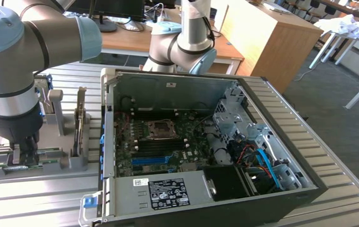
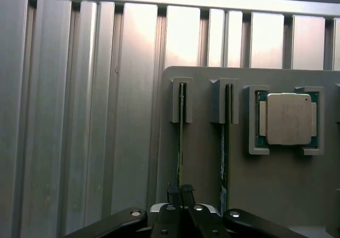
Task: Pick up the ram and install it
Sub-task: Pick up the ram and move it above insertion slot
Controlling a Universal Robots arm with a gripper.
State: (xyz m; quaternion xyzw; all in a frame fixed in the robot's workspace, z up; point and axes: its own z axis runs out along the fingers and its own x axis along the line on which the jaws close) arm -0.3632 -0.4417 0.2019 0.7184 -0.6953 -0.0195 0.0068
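Clamping the ram (image 2: 181,134) where it stood on edge in the grey holder (image 2: 204,161), my claw (image 2: 180,191) was closed on it, a second stick (image 2: 227,137) just beside.

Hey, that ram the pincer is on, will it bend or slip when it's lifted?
Probably stiff: the ram stands edge-on as a straight thin board in its grey holder. Likely light, being so thin. The pincer pinches only its narrow edge, so it could twist or slip.

Thin green ram (image 2: 181,137) stands on edge in grey holder (image 2: 204,161), gripper (image 2: 180,189) pinching it.
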